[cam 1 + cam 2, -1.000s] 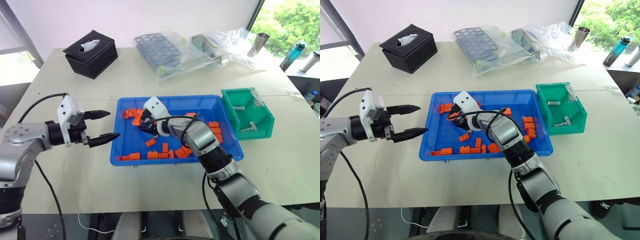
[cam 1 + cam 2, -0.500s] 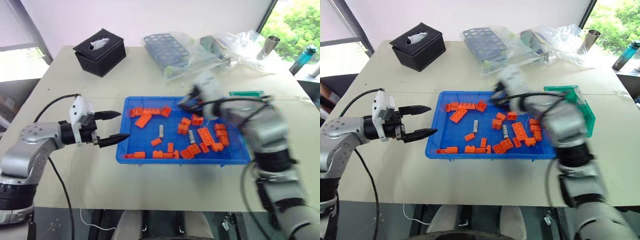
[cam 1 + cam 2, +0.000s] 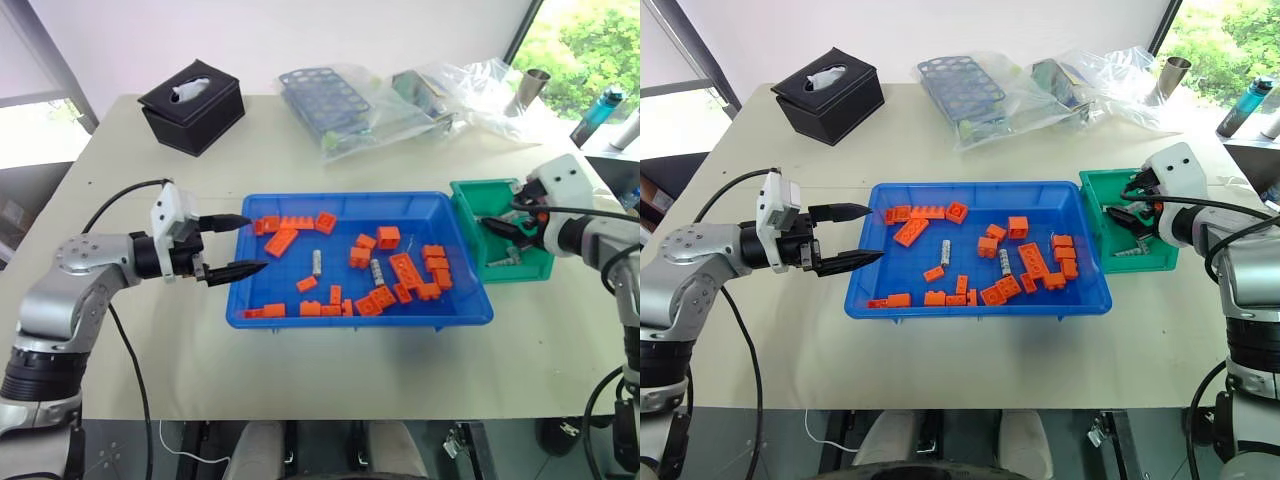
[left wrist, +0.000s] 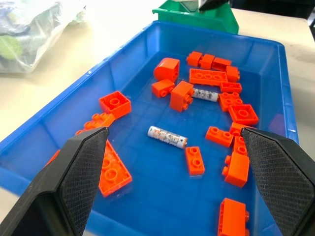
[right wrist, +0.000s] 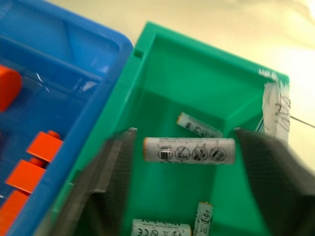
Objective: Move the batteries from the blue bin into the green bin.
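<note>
**Right gripper over the green bin, a battery between its spread fingers**

Right gripper (image 3: 1132,213) hangs over the green bin (image 3: 468,206), its two black fingers spread wide. In the right wrist view a battery (image 5: 189,150) lies crosswise in the gap between them, with bare space at both of its ends; whether it is in mid-air or lying on something I cannot tell. Beneath it, more batteries rest on the green bin's floor: one near the back wall (image 5: 199,127) and two others nearer the front (image 5: 161,229).

Left gripper (image 3: 235,246) is level at the left edge of the blue bin (image 3: 440,318), fingers parted wide and holding nothing, tips pointing in over the rim.

Inside the blue bin, orange bricks (image 3: 284,240) lie scattered, thickest toward the right end beside the green bin. Two batteries lie among them on the blue floor: one near the middle (image 4: 167,136) with clear floor around it, the other (image 4: 204,94) farther right, close against several bricks. The green bin stands just beside the blue bin's right end.

Farther back on the surface (image 3: 300,160) sit a black tissue box (image 3: 191,105) at the left and clear plastic bags (image 3: 400,95) holding a blue rack, well apart from both bins.
</note>
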Tool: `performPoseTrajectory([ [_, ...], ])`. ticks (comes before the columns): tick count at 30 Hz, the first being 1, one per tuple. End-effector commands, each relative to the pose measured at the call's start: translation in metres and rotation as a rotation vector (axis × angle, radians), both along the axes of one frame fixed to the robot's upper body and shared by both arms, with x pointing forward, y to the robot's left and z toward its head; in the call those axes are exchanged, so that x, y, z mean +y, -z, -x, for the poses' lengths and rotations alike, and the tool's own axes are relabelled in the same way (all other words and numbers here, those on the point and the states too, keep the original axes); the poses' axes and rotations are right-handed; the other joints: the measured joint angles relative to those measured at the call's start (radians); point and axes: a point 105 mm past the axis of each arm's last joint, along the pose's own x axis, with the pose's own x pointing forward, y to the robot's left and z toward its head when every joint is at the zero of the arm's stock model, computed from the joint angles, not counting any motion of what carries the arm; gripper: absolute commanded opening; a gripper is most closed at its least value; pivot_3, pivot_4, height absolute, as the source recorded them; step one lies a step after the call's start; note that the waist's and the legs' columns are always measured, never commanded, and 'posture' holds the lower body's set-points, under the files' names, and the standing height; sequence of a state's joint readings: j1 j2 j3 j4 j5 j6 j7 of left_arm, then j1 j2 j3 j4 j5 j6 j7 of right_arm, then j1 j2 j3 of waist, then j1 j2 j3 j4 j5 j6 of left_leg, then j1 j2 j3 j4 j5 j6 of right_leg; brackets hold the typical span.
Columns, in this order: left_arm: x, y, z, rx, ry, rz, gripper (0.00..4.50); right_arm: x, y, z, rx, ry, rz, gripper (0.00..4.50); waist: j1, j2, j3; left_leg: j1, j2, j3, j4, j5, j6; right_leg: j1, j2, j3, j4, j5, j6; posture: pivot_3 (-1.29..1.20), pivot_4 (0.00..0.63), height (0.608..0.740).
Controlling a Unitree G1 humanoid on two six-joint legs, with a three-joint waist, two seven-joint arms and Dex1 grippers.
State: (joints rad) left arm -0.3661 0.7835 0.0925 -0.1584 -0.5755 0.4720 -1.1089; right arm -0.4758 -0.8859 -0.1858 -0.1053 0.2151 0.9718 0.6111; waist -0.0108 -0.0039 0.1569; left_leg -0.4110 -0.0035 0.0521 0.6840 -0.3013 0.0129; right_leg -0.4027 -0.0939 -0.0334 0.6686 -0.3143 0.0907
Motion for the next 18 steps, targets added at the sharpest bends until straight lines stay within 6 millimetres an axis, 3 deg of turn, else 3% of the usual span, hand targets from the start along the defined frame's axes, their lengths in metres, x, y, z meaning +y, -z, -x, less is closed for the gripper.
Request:
performPoseTrajectory([
  [1,0.0,-0.011,0.003,-0.048,0.009,-0.009,4.5,-0.001,-0.031,-0.005,-0.11,-0.021,0.076,4.47,0.0,0.0,0.0,0.0,0.0,0.0,0.0,0.0,0.0,0.0,0.0,0.0,0.0,0.0,0.0,0.0,0.15,0.716],
  [5,0.002,-0.013,0.005,-0.047,0.003,-0.014,4.5,0.033,-0.06,-0.011,-0.201,-0.15,0.044,4.47,-0.007,0.0,0.0,0.0,0.0,0.0,0.0,0.0,0.0,0.0,0.0,0.0,0.0,0.0,0.0,0.0,0.15,0.716],
  [7,0.003,-0.012,0.006,-0.044,-0.002,-0.018,4.5,0.075,-0.058,-0.012,-0.174,-0.261,-0.066,4.47,-0.009,0.0,0.0,0.0,0.001,0.0,0.0,0.0,0.0,0.0,0.001,0.0,0.0,0.0,0.0,0.0,0.15,0.716],
  [10,0.004,-0.012,0.006,-0.041,-0.007,-0.022,4.5,0.124,-0.043,-0.008,-0.088,-0.364,-0.212,4.47,-0.009,0.0,0.0,0.001,0.003,0.0,0.0,0.0,-0.001,0.0,0.003,0.0,0.0,0.0,0.0,0.0,0.15,0.716],
  [14,0.002,-0.01,0.008,-0.035,-0.006,-0.022,4.5,0.181,0.007,0.003,0.079,-0.441,-0.286,4.47,0.003,0.0,0.0,-0.001,0.002,-0.002,0.0,0.001,-0.001,0.0,0.002,0.0,0.001,0.0,0.0,0.0,0.15,0.716],
  [18,0.0,-0.01,0.008,-0.034,0.0,-0.021,4.5,0.212,0.031,0.011,0.164,-0.499,-0.306,4.47,0.0,0.0,0.0,-0.001,-0.003,-0.003,0.001,0.0,0.001,0.0,-0.002,0.0,0.002,0.0,0.0,0.0,0.15,0.716],
])
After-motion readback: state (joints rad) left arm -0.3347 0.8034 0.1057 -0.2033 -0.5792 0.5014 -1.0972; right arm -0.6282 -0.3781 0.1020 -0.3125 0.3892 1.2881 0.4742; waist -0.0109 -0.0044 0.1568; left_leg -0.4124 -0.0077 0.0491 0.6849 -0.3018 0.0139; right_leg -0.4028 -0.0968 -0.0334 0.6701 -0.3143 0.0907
